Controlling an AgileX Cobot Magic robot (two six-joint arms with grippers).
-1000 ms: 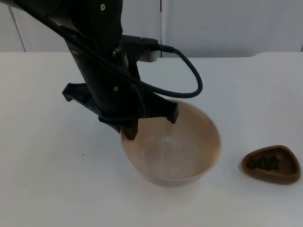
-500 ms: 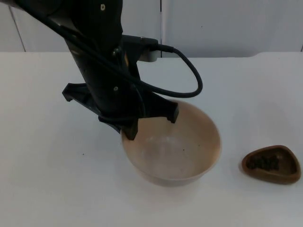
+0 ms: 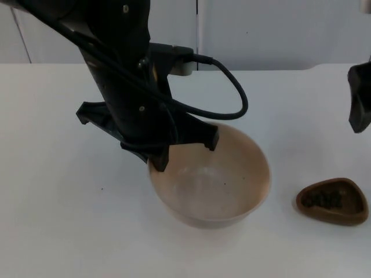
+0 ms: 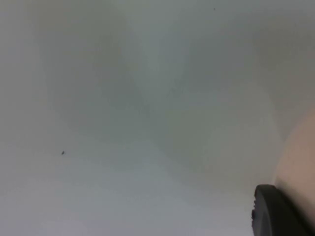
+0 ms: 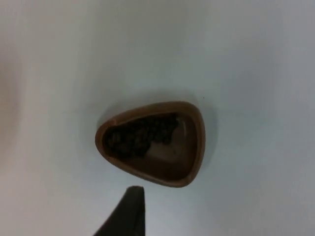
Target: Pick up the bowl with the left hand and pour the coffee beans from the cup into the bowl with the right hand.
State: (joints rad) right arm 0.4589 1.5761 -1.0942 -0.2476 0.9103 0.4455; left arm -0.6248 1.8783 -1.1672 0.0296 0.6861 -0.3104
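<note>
Bowl [image 3: 211, 185] gripped at its rim by left gripper [image 3: 184, 147]; right gripper [image 3: 359, 110], open, above cup [image 5: 153, 149]. Beans may be spilled by an off-centre grasp.

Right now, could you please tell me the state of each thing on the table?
bowl: upright, empty, rim between left gripper's fingers.
cup: upright on the table, coffee beans inside, untouched.
left gripper: at the bowl's rim.
right gripper: above the cup, holding nothing.

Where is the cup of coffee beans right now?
In the top view the cup sits on the white table at the right, apart from the bowl, with the right hand above and behind it.
</note>
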